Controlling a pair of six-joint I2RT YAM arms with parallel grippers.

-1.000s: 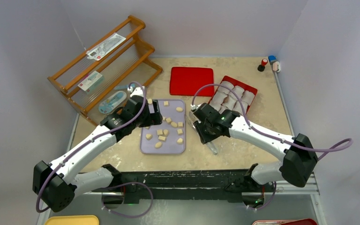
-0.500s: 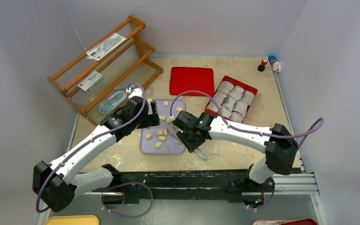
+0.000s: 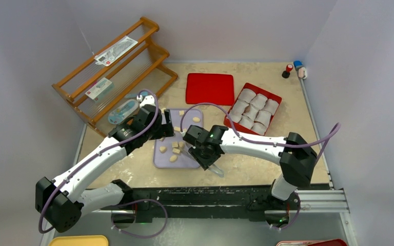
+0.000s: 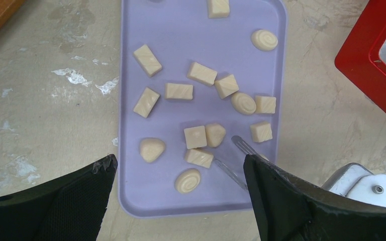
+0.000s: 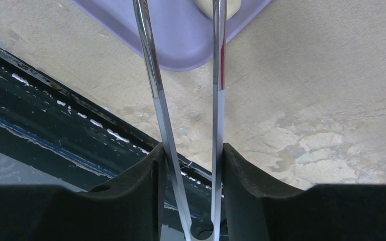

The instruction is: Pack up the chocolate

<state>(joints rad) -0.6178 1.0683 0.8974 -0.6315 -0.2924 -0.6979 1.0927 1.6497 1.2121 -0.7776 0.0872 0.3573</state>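
Observation:
Several pale tan chocolate pieces (image 3: 176, 145) lie on a lavender tray (image 3: 184, 160), and show clearly in the left wrist view (image 4: 196, 136). My left gripper (image 3: 165, 130) hovers over the tray's left side, open and empty (image 4: 179, 165). My right gripper (image 3: 205, 154) is shut on metal tongs (image 5: 153, 75). The tong tips (image 4: 240, 144) reach over the tray's near right corner, beside the pieces. They are apart and hold nothing that I can see. One piece (image 5: 226, 6) sits by the right tong arm. A red box (image 3: 277, 100) holds white paper cups.
A flat red lid (image 3: 210, 88) lies behind the tray. A wooden rack (image 3: 115, 66) stands at the back left. Small bottles (image 3: 293, 69) sit at the back right corner. The black front rail (image 5: 55, 100) runs just below the tray's near corner.
My right arm has swung left from beside the red box to the tray's near right corner, carrying the tongs. The left arm has barely moved.

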